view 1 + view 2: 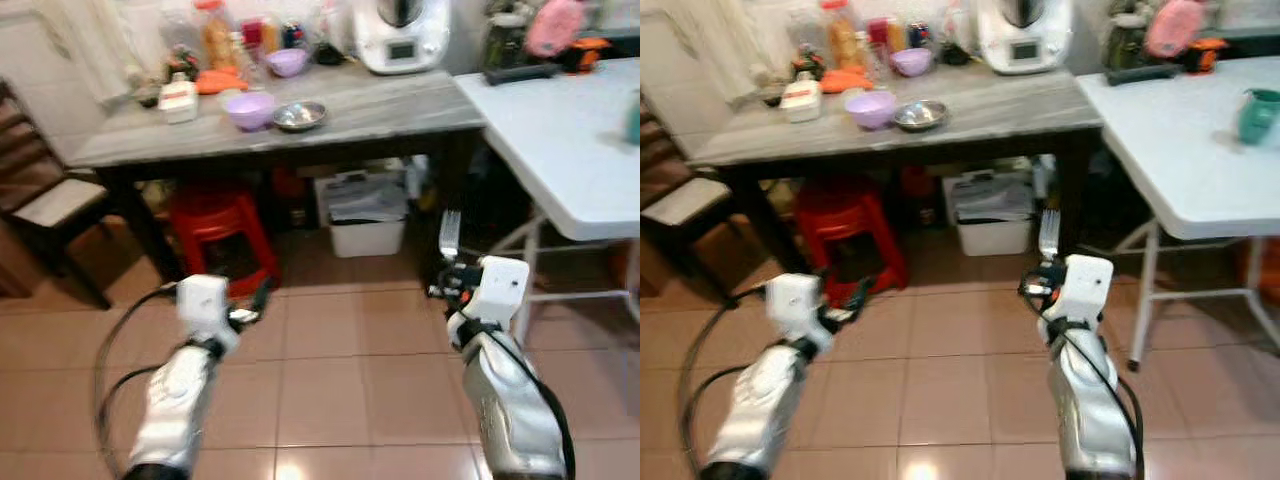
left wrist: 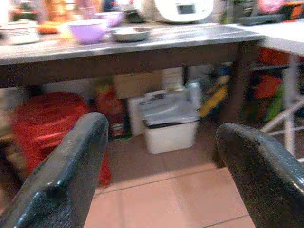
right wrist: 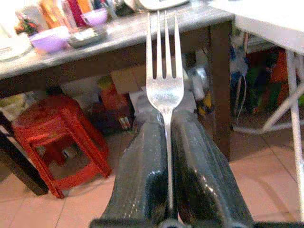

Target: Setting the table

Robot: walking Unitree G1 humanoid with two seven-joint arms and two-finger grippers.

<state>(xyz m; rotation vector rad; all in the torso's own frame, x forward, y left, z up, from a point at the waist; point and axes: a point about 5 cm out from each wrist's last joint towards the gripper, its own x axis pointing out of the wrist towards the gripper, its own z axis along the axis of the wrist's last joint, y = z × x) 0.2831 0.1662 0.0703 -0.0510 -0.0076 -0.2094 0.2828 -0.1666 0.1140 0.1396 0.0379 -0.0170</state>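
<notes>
My right gripper is shut on a silver fork, whose tines point up in front of the dark table leg. My left gripper is held out high over the tiled floor, its fingers wide open with nothing between them. Ahead stands a grey wooden table carrying a purple bowl, a steel bowl, a second purple bowl and a white container. A white folding table stands at the right with a teal cup on it.
Under the grey table are a red plastic stool and a white bin. A dark wooden chair stands at the left. A white kitchen appliance, bottles and jars crowd the table's back. Tiled floor lies between me and the tables.
</notes>
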